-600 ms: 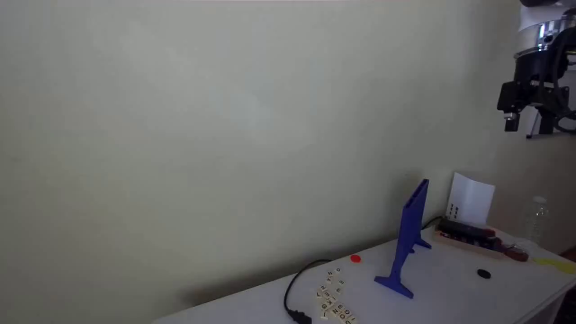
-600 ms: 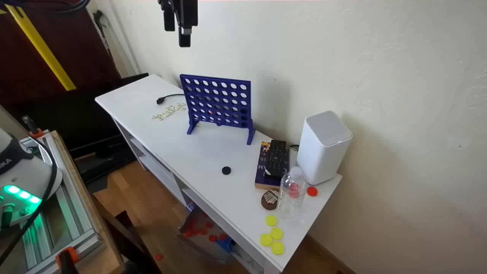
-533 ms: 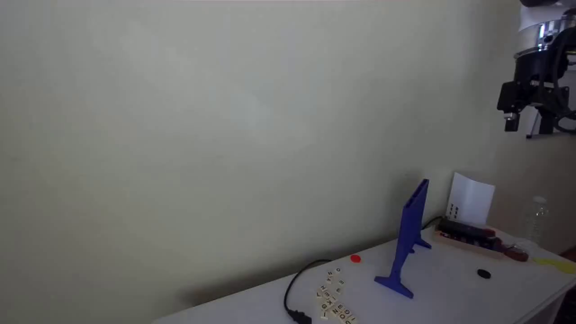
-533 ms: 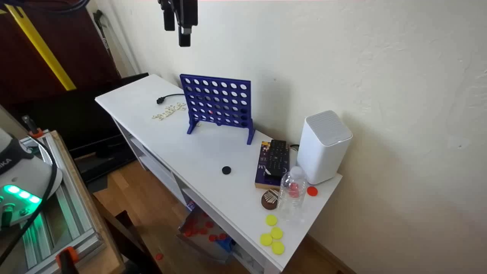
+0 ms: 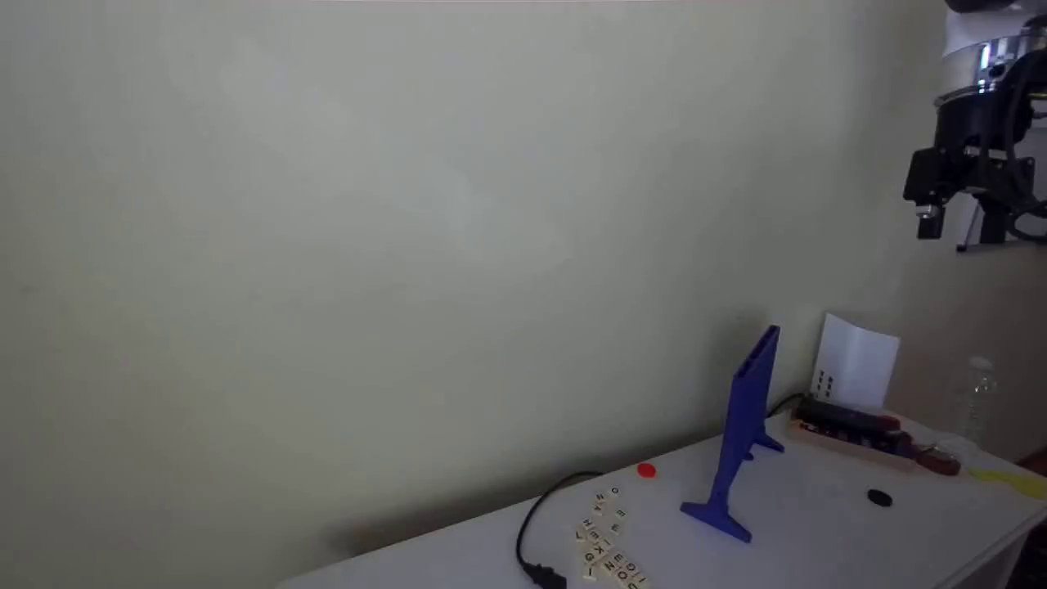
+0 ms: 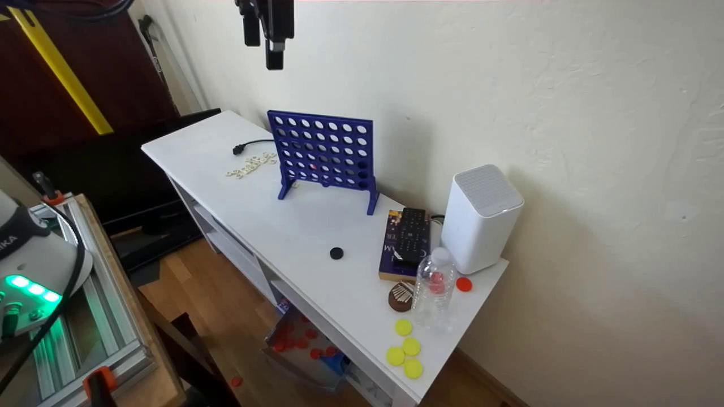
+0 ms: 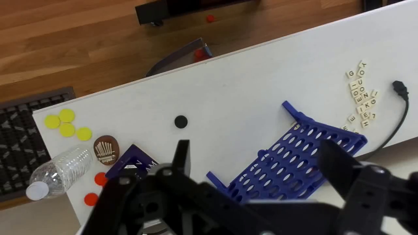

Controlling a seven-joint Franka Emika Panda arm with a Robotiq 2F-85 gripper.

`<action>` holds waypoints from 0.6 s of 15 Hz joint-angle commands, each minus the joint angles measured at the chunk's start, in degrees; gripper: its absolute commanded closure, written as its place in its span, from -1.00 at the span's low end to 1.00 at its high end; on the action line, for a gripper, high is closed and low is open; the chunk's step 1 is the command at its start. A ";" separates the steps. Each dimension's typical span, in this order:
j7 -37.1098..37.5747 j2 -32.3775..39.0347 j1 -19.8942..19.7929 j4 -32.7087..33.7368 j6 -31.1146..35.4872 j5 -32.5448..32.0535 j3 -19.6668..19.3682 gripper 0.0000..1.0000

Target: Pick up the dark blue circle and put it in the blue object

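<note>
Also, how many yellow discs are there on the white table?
4, near one end of the white table. In the wrist view: the left disc, the top disc, the middle disc just below it, and the right disc nearest the brown object. None seems hidden.

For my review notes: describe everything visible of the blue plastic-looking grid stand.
The blue plastic-looking grid stand is a panel with rows of round holes, openings along its top and a splayed foot at each end. It stands upright, feet on the white tabletop, near the pale wall. Some lower holes look dark; whether filled, I cannot tell.
</note>
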 commanded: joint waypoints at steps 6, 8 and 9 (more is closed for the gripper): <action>4.57 13.95 -1.67 3.46 1.48 0.21 0.38 -1.00; 4.48 18.86 -1.77 4.08 3.60 -0.68 0.73 -1.00; 4.03 21.38 -1.79 4.64 4.84 -1.24 0.86 -1.00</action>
